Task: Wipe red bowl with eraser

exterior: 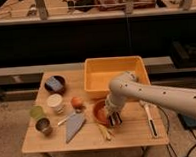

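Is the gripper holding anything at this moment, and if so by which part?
Cannot be told. The gripper is down at the right rim of the red bowl, with something dark at its tip, but no hold shows.

The hand (114, 118) is hanging over the near right edge of the red bowl (100, 111) on the table (135, 133). The tub (115, 72) is sitting behind the hand, the white-handled tool (149, 119) to its right, the cups (48, 112) far left.
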{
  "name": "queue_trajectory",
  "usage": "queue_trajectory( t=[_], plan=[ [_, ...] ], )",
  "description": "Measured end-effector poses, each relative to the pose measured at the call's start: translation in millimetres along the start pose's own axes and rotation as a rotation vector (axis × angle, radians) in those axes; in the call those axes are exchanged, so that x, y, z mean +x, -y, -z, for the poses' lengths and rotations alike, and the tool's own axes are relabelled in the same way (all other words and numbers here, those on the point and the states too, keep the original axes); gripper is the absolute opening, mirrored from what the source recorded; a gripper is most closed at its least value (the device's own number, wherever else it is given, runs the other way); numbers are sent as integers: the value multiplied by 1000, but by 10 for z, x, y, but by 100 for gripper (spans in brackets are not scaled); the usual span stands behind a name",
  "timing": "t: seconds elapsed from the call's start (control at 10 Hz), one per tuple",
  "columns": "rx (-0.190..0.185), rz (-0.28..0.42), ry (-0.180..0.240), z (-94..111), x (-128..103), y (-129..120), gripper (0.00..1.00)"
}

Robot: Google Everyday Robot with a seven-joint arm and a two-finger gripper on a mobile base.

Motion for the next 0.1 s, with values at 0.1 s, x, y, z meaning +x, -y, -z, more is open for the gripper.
queue_trajectory(
  t=[0.1],
  plan=[
    [-3, -14, -3, 10, 29, -62, 0]
  ],
)
